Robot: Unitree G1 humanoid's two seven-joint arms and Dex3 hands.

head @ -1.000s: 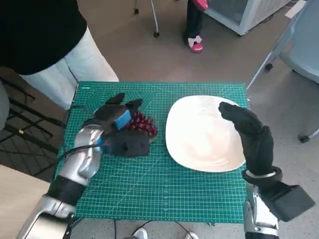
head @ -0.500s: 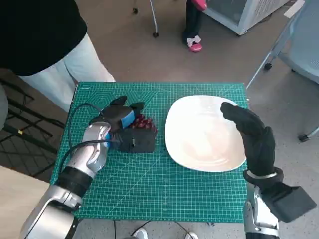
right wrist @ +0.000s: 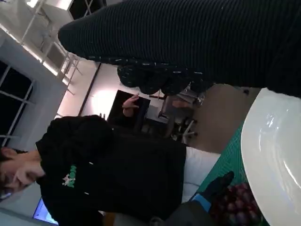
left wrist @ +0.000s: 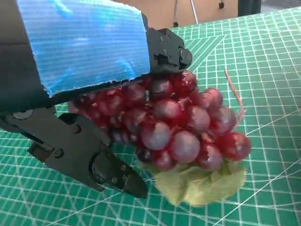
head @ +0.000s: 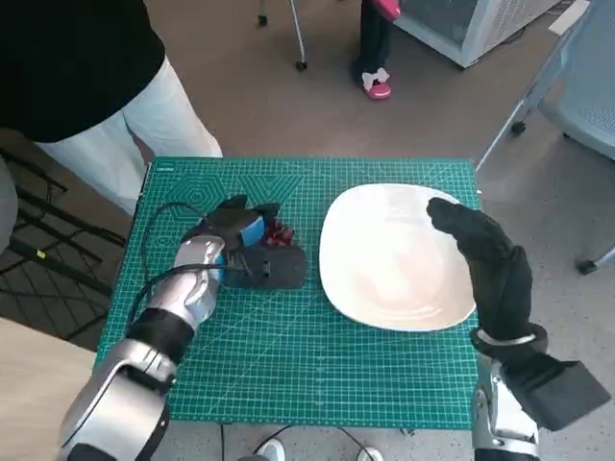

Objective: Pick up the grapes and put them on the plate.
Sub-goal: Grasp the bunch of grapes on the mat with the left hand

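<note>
Since the earlier frames, the left hand [head: 252,252] has come down further over the bunch of dark red grapes [head: 279,233], so that less of the fruit shows in the head view, and the forearm has swung up from the lower left of the frame. The plate and the right hand sit where they did.

The grapes lie on the green gridded cutting mat [head: 317,365], left of centre in the head view. In the left wrist view the bunch [left wrist: 181,122] fills the middle of the frame, its yellow-green leaf [left wrist: 202,181] at the lower right and a thin stem [left wrist: 235,92] curving off at the right. The blue-taped left hand [left wrist: 84,66] grasps the bunch: black fingers [left wrist: 82,155] press against it from the lower left and the taped back covers it from above.

The squarish white plate [head: 384,279] rests on the mat just beside the grapes, right of centre in the head view. The black-gloved right hand [head: 480,254] hovers over the plate's right edge, holding nothing, its fingers loosely extended. In the right wrist view the glove [right wrist: 197,42] spans the top, the plate's rim [right wrist: 273,160] curves at the lower right, and a person in a black top [right wrist: 117,174] sits at the left.
</note>
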